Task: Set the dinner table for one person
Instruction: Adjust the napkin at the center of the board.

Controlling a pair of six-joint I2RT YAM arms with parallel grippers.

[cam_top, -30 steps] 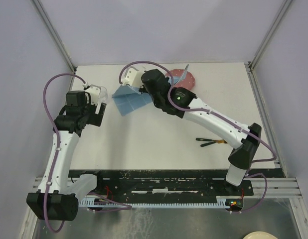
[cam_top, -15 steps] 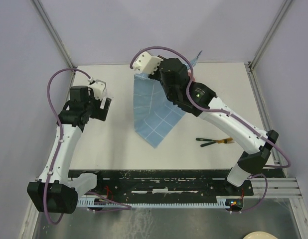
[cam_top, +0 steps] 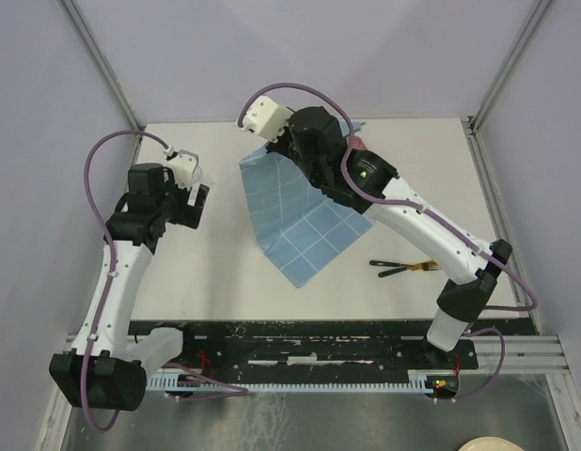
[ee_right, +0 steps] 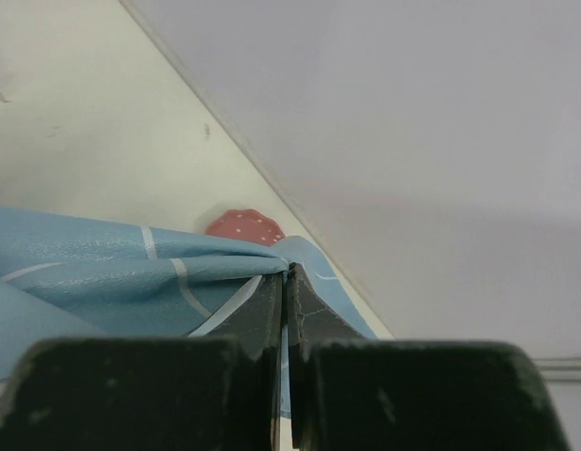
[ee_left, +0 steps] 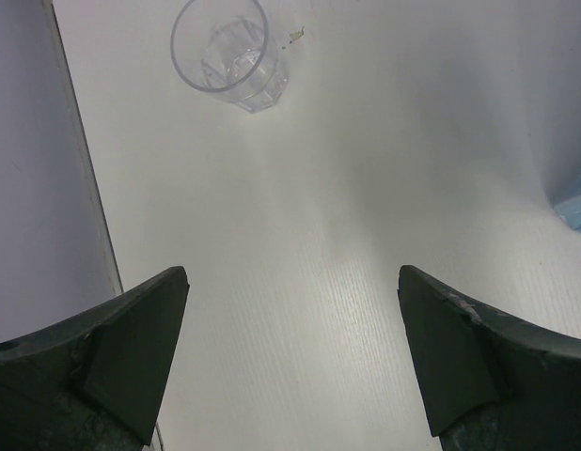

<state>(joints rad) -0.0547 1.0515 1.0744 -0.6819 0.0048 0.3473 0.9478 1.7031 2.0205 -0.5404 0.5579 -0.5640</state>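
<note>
- Top view: the right jaws pinch one edge of the blue placemat [cam_top: 300,221] above the far middle of the desk [cam_top: 225,272]. The cloth hangs at a slant towards us. We cannot tell whether its low corner touches the desk. If it goes down without being drawn taut, we expect it to fold under itself or land crooked.
- Top view again: the cutlery [cam_top: 403,267] lies on the right of the desk, near the hanging corner. A sideways sweep of the cloth could drag it along.
- Left wrist view: the left jaws are spread wide with nothing between them, above bare desk [ee_left: 319,235]. A clear glass [ee_left: 229,52] stands upright ahead, close to the side wall. It looks light and easy to tip, so a careless reach forward could knock it over.
- Right wrist view: the right jaws are pressed together on a thin fold of the placemat [ee_right: 131,272], right at its edge. With so small a bite, we fear a quick swing could let the cloth slip free.
- Right wrist view again: the red plate [ee_right: 245,224] sits beyond the cloth near the desk's far edge. The cloth could settle over it or push it if spread too far back.
</note>
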